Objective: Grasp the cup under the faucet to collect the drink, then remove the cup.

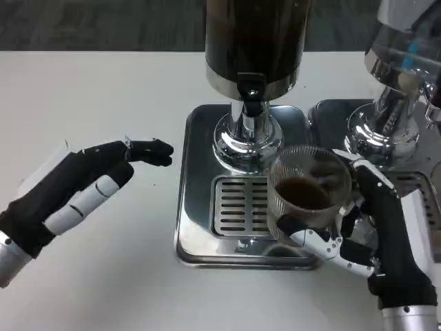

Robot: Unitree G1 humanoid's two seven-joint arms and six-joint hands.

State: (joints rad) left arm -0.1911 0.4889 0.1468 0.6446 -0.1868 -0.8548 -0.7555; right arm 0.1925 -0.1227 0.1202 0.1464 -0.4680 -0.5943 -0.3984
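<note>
Right robot hand [372, 238]: gripping ribbed cup [308, 193], dark drink inside. Left robot hand [83, 189]: spread, empty, above desk [89, 89]. Risk: spillage through tilt or knocking neighbouring dispenser [393, 117].

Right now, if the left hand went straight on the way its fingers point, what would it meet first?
Probably the left rim of the shiny square metal drip tray under the dark drink dispenser. The left hand points right and slightly away; bare white table lies between, though height is unclear.

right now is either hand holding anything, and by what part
The right hand grips the ribbed cup of dark drink around its lower side wall. The left hand holds nothing.
</note>
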